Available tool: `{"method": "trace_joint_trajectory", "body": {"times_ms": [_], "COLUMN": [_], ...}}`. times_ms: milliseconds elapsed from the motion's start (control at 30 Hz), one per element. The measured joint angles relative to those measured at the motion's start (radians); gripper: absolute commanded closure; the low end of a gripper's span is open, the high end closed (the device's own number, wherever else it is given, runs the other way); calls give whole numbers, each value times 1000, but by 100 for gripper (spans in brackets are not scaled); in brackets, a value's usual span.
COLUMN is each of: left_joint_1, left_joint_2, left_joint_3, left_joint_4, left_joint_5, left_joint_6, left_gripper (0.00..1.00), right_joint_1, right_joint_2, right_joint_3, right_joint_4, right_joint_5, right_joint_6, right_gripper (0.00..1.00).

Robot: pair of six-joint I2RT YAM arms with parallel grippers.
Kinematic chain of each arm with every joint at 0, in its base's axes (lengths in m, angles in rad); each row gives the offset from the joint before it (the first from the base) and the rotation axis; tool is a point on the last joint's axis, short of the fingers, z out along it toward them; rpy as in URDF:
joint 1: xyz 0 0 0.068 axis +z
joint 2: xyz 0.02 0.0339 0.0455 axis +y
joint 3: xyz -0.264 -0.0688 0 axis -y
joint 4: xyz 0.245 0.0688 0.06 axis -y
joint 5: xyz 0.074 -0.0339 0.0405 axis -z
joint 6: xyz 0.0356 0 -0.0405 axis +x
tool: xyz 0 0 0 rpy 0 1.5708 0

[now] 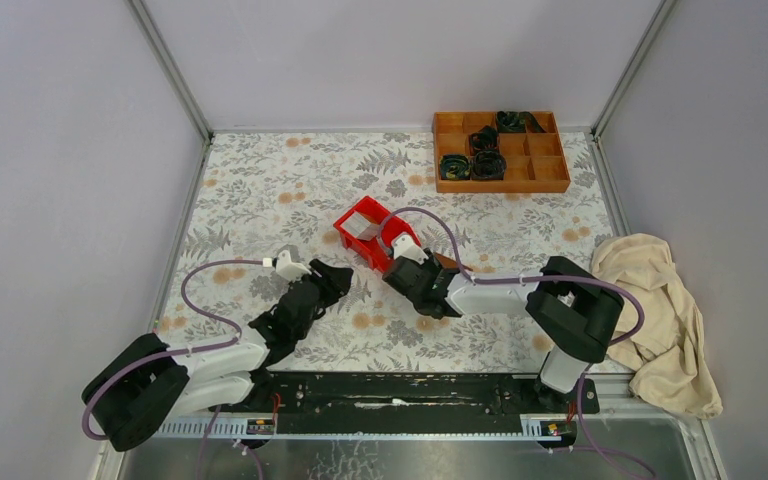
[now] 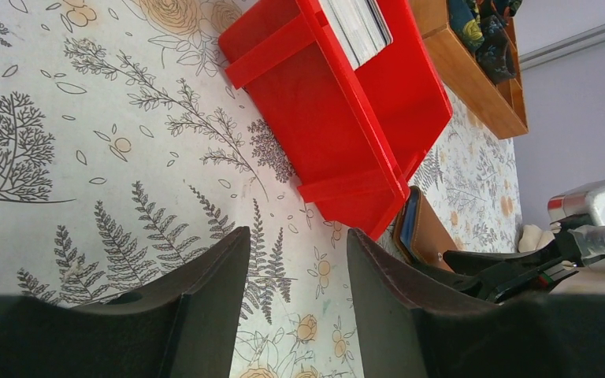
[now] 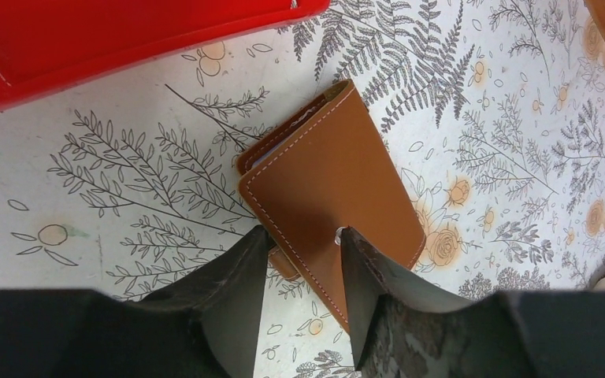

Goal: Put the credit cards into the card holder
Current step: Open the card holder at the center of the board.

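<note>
The brown card holder (image 3: 331, 177) lies folded shut on the floral table, just right of the red bin (image 1: 385, 240). My right gripper (image 3: 303, 236) is open. One finger sits at the holder's near corner, and the other hovers over its cover by the snap stud (image 3: 337, 233). From above only a brown sliver of the holder (image 1: 450, 264) shows past that gripper (image 1: 410, 272). Pale white-grey cards (image 2: 358, 27) stand on edge in the red bin (image 2: 339, 110). I cannot make out a gold-tan card. My left gripper (image 2: 299, 244) is open and empty over bare table, left of the bin.
An orange wooden compartment tray (image 1: 500, 150) holding dark rolled items stands at the back right. A beige cloth (image 1: 660, 310) lies crumpled at the right edge. Grey walls close in the table on three sides.
</note>
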Motion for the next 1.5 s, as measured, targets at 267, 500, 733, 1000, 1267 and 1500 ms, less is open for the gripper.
{"method": "trace_joint_trajectory", "body": {"times_ms": [267,500,733,1000,1267,1500], "left_joint_1": [0,0,0,-6,-24,-48], "left_joint_2": [12,11,10,-16,-62,-77], "left_joint_3": [-10,-11,-36,-50,-50,-50], "left_joint_4": [34,38,66,99,113,122], "left_joint_5": [-4,-4,-2,21,58,96], "left_joint_6": [-1,0,10,38,96,148], "left_gripper": [43,43,43,43,43,43], "right_joint_1": [-3,-9,-13,-25,-60,-126], "right_joint_2": [4,4,4,-17,-88,-119], "right_joint_3": [7,43,106,208,275,247], "right_joint_4": [-2,-13,-97,-220,-294,-270], "right_joint_5": [19,29,16,-72,-241,-446], "right_joint_6": [-14,-27,2,83,209,344], "right_gripper": [70,92,100,100,100,100]}}
